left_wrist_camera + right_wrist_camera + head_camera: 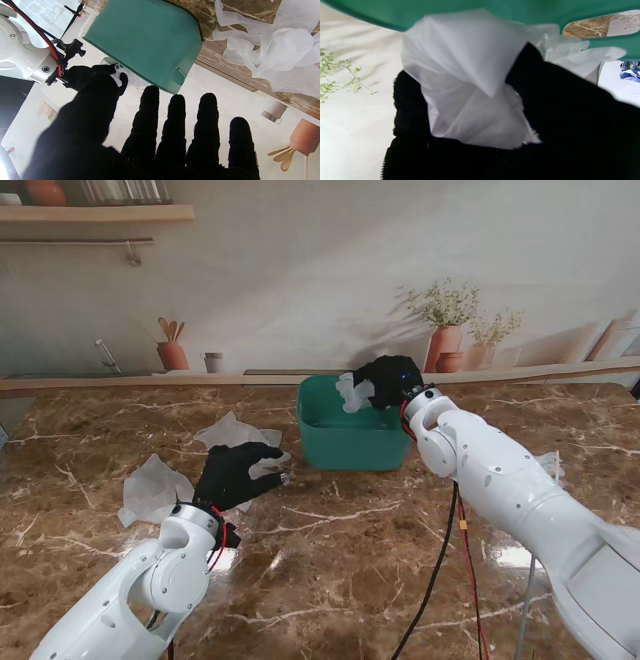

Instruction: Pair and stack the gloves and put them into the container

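Note:
My right hand (390, 380) hovers over the far right rim of the green container (330, 442), shut on a bunch of translucent white gloves (353, 392). The right wrist view shows the gloves (470, 95) bunched between the black fingers (410, 110), with the container wall (470, 7) just beyond them. On the table to the container's left lies another pair of gloves (235, 430). My left hand (235, 475) is held half-open above the table beside it, holding nothing. A third crumpled glove pile (152, 490) lies at the far left. In the left wrist view the container (147, 45) and loose gloves (275, 55) show past the open fingers (175, 117).
Behind the table runs a ledge backed by a wall mural of pots and plants. Black and red cables (450, 580) hang down across the table near my right arm. A scrap of white plastic (552, 465) sits at the right, behind my right forearm.

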`<state>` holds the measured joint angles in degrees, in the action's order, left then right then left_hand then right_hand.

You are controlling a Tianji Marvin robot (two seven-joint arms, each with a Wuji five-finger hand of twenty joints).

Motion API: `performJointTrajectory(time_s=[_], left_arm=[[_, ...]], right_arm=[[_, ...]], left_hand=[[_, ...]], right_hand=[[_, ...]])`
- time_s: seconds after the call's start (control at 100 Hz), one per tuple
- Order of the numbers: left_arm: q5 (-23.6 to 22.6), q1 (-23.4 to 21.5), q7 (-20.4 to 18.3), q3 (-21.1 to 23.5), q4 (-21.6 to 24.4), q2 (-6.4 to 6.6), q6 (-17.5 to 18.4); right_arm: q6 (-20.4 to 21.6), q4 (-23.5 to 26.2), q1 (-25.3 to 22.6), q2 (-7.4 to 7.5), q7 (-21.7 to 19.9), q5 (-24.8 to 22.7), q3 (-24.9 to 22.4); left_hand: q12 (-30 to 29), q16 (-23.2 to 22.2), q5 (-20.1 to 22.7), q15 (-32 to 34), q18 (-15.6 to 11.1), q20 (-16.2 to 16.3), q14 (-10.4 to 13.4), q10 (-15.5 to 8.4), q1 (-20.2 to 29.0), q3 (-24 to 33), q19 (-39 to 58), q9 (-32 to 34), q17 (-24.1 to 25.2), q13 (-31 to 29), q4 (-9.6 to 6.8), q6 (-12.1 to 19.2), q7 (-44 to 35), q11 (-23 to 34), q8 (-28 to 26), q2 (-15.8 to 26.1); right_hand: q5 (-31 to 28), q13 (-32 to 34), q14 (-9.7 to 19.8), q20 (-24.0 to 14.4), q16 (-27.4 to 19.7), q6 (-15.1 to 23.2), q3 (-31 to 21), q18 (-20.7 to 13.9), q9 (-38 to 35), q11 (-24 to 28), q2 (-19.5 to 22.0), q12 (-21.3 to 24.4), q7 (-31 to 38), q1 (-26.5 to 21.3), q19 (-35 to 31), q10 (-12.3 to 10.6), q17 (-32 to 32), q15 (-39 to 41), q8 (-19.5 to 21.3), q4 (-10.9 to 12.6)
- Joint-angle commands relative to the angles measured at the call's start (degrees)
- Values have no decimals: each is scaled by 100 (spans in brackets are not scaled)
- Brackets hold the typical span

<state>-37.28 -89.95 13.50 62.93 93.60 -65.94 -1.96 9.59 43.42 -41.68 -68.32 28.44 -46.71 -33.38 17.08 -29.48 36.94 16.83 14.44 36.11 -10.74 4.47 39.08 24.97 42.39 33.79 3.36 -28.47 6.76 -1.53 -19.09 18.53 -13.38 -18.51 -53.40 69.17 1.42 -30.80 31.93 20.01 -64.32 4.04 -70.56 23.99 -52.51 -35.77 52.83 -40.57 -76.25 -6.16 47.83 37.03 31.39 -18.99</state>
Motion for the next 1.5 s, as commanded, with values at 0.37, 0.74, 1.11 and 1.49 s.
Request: performJointTrajectory(time_s=[0.37,0.74,1.11,1.49], left_arm=[[-22,-9,-16,-7,-33,15,-30],[5,40,-7,-47,-82,8,6],[125,60,63,-37,-140,-18,141],[77,43,40,-18,-76,-1,255]], right_arm=[[-145,524,-240,228,-751,-247,-426],[-69,1274,-707,437,-1153,-575,-1152],[-254,2844,-2275,827,-1408,-1898,-3178],[-1395,2845,-3281,962,-1465,-2541,-4295]], left_hand=[[-52,79,40,-262,31,-39,310,-129,-55,-159,-218,-159,134,236,-182,154,-4,-160,-33,231],[-55,84,51,-270,45,-41,297,-118,-64,-134,-243,-155,139,241,-177,154,-8,-166,-34,214],[-54,76,59,-255,-16,-23,285,-102,-101,-191,-212,-165,93,246,-175,127,2,-165,-28,249],[-58,84,39,-265,-2,-36,312,-124,-88,-267,-216,-183,109,258,-184,148,10,-170,-26,269]], right_hand=[[1250,-1547,107,-192,-279,-1085,-137,60,2008,-577,-83,1100,-3013,1593,1082,-72,-1417,-1481,-163,977],[1485,-1818,6,-295,-338,-1037,252,94,2311,-737,265,1238,-3242,2431,1318,-51,-1671,-1633,-296,955],[1316,-1850,91,-339,-364,-1066,481,101,2234,-718,670,1261,-3166,2292,1601,-24,-1750,-1675,-278,1051],[1363,-1915,47,-370,-380,-1198,540,101,2241,-719,784,1251,-3183,2069,1696,37,-1829,-1693,-275,1124]])
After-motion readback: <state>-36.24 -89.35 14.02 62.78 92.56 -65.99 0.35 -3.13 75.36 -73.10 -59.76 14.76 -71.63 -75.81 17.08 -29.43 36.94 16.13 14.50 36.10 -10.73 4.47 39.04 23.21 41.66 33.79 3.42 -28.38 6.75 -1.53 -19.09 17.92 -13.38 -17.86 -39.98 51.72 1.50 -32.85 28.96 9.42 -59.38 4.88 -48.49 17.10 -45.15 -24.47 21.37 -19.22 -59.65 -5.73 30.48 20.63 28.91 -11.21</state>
